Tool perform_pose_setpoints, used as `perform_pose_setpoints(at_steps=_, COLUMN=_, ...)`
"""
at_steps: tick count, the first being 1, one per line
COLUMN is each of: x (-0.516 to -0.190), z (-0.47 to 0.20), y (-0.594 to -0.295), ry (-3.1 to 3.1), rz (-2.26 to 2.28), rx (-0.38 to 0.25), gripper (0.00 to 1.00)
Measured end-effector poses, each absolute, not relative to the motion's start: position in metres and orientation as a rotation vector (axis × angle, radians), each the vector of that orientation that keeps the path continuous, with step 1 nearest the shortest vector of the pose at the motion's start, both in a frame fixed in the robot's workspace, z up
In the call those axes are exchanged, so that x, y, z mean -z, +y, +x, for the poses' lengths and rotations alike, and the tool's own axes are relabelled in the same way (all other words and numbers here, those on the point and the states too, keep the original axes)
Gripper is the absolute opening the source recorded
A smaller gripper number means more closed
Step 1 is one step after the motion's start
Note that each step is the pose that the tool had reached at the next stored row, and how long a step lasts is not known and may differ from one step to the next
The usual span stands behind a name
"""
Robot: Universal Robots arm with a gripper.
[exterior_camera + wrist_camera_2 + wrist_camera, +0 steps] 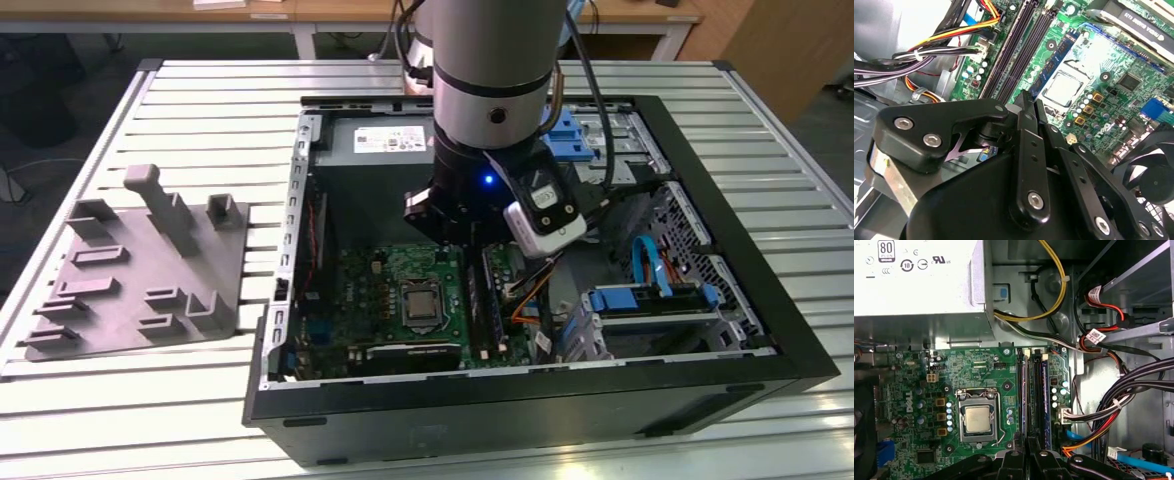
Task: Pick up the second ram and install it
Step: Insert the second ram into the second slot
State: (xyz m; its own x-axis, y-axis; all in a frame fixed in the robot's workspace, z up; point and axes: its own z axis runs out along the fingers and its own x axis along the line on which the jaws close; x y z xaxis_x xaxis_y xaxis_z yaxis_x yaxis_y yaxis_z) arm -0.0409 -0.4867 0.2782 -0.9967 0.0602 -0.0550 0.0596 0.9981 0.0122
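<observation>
My gripper (1027,454) hangs inside the open computer case (747,380), over the long black memory slots (1034,395) of the green motherboard (979,365). Its two black fingers (1024,125) stand close together, and I see a thin blue ram held between them. A dark blue ram (1043,400) stands edge-up, seated in the slot farthest from the processor socket (978,419). Whether this is the second ram I cannot tell. In the exterior view the gripper (461,238) sits below the arm's silver wrist, above the slots (477,300).
A grey holder tray (140,270) with upright posts lies at the exterior view's left on the slatted table. Bundled cables (1114,390) and orange and yellow wires (954,35) run beside the slots. The power supply (919,277) and blue drive brackets (641,300) crowd the case.
</observation>
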Motion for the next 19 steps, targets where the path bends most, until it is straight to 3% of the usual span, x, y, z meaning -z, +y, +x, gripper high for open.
perform_pose_setpoints(at_steps=19, x=-0.2699, z=-0.0409, y=-0.4867, ry=3.085, rz=0.093, rx=-0.016, gripper=0.14)
